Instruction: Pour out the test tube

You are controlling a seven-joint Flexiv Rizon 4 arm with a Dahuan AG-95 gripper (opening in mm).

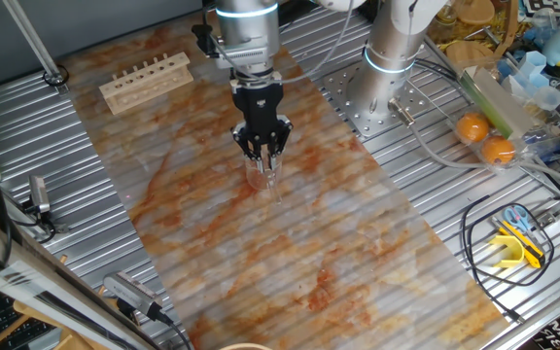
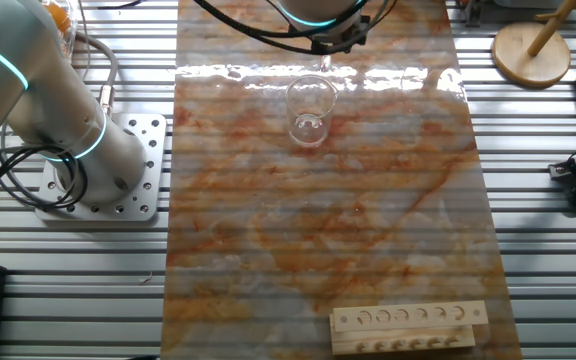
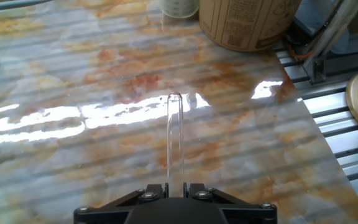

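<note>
Closed on the unlabelled test tube (image 3: 175, 140), the hand (image 3: 176, 186) faces a cardboard drum (image 3: 247, 22) with unreadable print.

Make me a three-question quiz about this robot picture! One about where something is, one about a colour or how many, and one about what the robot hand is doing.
1. Where is the wooden rack?
A. lying on the marbled mat, away from the arm
B. inside the beaker
C. held by the fingers

2. How many oranges lie beside the arm's base?
A. none
B. two
C. five

3. What is the gripper doing?
A. hanging open with nothing in it
B. gripping the rack
C. holding the test tube

Answers:
1. A, one fixed view shows the rack flat on the mat, apart from the arm.
2. B, two orange fruits lie side by side there.
3. C, the hand view shows the clear tube sticking out from between the fingers.
</note>
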